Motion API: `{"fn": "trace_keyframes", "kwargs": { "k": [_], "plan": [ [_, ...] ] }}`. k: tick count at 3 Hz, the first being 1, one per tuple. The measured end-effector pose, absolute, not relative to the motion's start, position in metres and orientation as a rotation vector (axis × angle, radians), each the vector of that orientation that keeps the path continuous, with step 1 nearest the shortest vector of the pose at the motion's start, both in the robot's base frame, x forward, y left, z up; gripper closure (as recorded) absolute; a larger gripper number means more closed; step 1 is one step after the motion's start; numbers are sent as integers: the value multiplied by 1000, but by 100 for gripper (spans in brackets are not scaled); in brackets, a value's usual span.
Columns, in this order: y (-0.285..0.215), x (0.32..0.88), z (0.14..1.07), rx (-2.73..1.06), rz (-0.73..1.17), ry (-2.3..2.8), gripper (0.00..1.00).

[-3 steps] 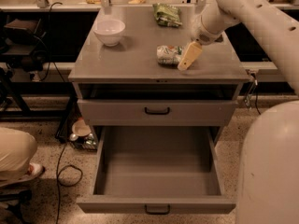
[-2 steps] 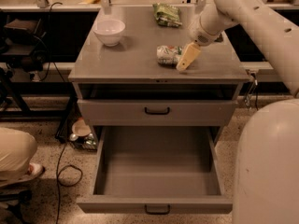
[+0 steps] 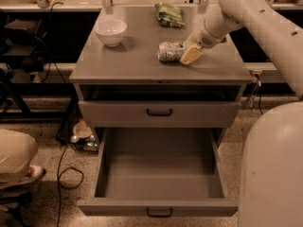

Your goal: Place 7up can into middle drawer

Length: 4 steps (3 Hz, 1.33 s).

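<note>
atop smooth grey cabinet (image 3: 128,63), end effector (image 3: 188,56) beside dented 7up can (image 3: 169,51).

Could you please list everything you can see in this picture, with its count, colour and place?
7up can: one, silvery-white and green, lying on the cabinet top, right of centre.
bowl: one, white, back left of the top.
snack bag: one, green, back of the top.
middle drawer: one, grey, pulled open at the bottom.
upper drawer: one, grey, under the top.
cable: one, black, on the floor, left.
bystander's leg: one, beige, left edge.
gripper: one, tan, at the can's right end.
arm: one, white, from the right.
</note>
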<state>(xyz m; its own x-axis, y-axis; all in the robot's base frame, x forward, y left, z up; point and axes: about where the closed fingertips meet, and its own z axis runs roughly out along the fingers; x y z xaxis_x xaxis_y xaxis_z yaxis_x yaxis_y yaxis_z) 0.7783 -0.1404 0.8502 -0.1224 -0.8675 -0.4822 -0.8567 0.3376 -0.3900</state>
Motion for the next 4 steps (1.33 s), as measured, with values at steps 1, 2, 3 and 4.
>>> {"fn": "trace_keyframes", "kwargs": {
  "k": [1,2,3,4],
  "plan": [
    [-142,776,851,-1487,-16,1960,66],
    [-145,771,854,-1456,-17,1964,97],
    [-152,760,864,-1421,-32,1968,100],
    [-167,720,896,-1355,-57,1994,100]
  ]
}}
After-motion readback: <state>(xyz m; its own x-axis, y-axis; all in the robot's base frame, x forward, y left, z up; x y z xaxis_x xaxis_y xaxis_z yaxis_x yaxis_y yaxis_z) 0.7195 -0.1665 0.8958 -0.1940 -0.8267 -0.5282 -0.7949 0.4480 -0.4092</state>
